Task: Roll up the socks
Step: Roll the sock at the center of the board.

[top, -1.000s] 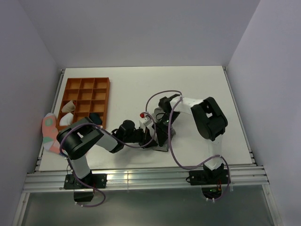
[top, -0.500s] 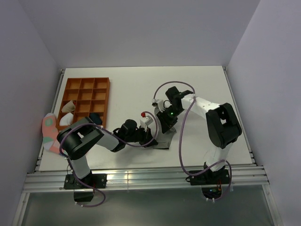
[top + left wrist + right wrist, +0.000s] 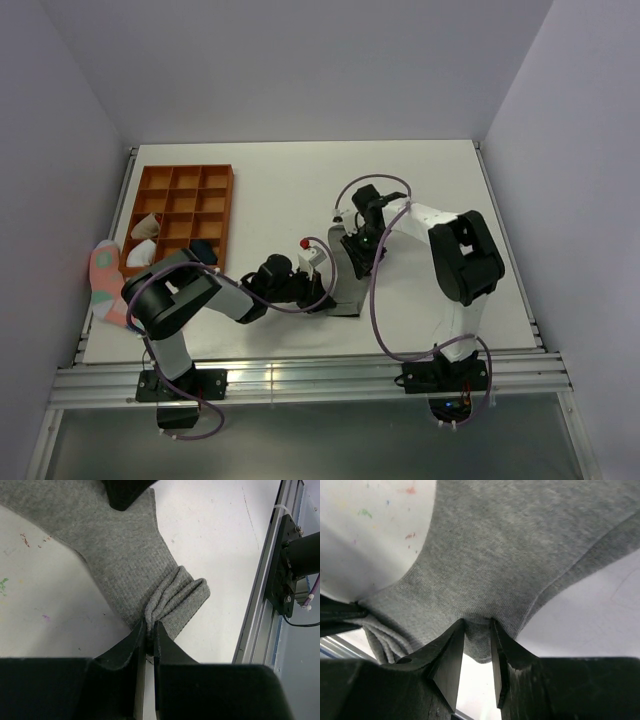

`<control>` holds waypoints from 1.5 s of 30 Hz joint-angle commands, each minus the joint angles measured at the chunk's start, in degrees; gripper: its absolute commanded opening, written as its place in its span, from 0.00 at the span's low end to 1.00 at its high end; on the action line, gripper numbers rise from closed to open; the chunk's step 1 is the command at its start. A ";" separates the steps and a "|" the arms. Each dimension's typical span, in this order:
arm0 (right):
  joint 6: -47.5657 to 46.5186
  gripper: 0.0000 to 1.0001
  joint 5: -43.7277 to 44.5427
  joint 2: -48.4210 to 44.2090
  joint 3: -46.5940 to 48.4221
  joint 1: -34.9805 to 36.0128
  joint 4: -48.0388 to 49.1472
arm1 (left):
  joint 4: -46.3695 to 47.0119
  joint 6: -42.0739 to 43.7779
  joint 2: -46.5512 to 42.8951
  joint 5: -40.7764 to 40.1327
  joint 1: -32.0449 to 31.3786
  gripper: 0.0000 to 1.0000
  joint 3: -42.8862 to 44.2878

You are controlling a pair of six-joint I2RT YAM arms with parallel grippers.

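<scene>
A little toward six o'clock from the middle of the white tabletop (image 3: 270,180), the left hand (image 3: 322,293), angled in from eight o'clock, and the right hand (image 3: 350,272), angled in from one o'clock, meet over a grey sock (image 3: 344,303) that they partly hide. At ten o'clock an orange tray (image 3: 185,168) holds pale rolled bundles (image 3: 146,225) and a dark bundle (image 3: 203,250) in its nearer compartments. A pink sock (image 3: 104,280) with a teal spot lies at the tabletop's nine o'clock edge.
</scene>
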 commanded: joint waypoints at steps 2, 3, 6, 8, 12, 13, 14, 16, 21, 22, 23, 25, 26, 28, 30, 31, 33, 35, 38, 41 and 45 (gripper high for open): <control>1.08 0.35 4.19 3.98 4.43 -0.15 0.20 | 1.82 -0.45 -1.47 -0.93 -0.66 0.01 0.24; 1.17 0.35 4.19 4.77 6.18 -0.23 -0.67 | 1.65 -0.53 -1.65 -1.01 -0.75 0.01 0.41; 1.43 0.35 3.84 7.58 9.44 -0.23 -2.17 | 0.77 -0.10 -2.17 -1.28 -1.02 0.01 0.85; 1.61 0.35 4.28 9.43 10.94 -0.15 -2.87 | 0.15 0.17 -2.35 -1.37 -1.19 0.01 1.55; 1.61 0.35 4.19 11.89 13.66 -0.06 -3.40 | -1.34 0.61 -2.09 -1.63 -1.37 0.01 2.87; 1.70 0.35 4.19 12.07 13.84 -0.06 -3.40 | -2.04 0.69 -2.00 -1.72 -1.54 0.01 3.22; 1.70 0.35 4.10 12.24 14.37 -0.06 -3.49 | -2.66 0.78 -1.48 -1.89 -1.54 0.01 4.09; 1.61 0.35 3.84 12.77 14.72 0.03 -3.49 | -3.71 0.87 -0.77 -2.42 -1.72 0.01 4.98; 1.35 0.35 4.10 12.16 14.11 0.12 -2.62 | -6.61 0.52 1.25 -4.53 -1.81 0.00 7.00; 1.09 0.35 3.84 12.07 14.02 0.03 -2.53 | -7.05 0.43 1.51 -4.71 -1.81 0.00 7.26; 0.91 0.35 3.67 11.90 13.67 0.03 -2.44 | -8.88 0.26 2.30 -5.58 -1.90 0.01 7.96; 0.82 0.35 3.31 11.72 13.58 0.12 -2.35 | -10.48 0.26 3.27 -6.02 -2.07 0.00 8.93; 0.73 0.35 3.23 11.72 13.50 0.03 -2.44 | -11.44 0.00 4.14 -6.37 -2.16 0.00 9.37; 0.64 0.35 3.57 11.54 13.23 0.03 -2.18 | -12.32 -0.36 4.85 -6.55 -2.42 0.00 9.72; 0.56 0.35 3.84 10.93 12.88 0.03 -1.56 | -13.64 -0.62 5.73 -6.29 -2.69 0.00 9.99; 0.56 0.35 4.01 10.67 12.79 0.03 -1.38 | -14.34 -0.88 6.00 -6.38 -2.69 0.00 10.34; 0.64 0.36 4.02 9.88 12.62 0.03 -0.95 | -15.84 -0.97 6.35 -6.81 -2.86 0.00 10.69; 0.64 0.38 4.28 8.74 12.53 -0.06 -0.33 | -17.68 -1.50 6.35 -6.90 -2.95 0.00 10.70; 0.91 0.43 5.77 6.10 12.53 -0.14 0.63 | -20.32 -2.03 6.26 -6.82 -3.04 0.00 11.05; 1.35 0.50 6.12 3.03 12.88 -0.67 1.25 | -22.25 -2.91 6.35 -6.99 -3.04 0.00 11.13; 1.87 0.52 6.56 -0.31 12.88 -1.98 2.04 | -23.93 -3.70 6.44 -7.25 -3.04 0.00 11.05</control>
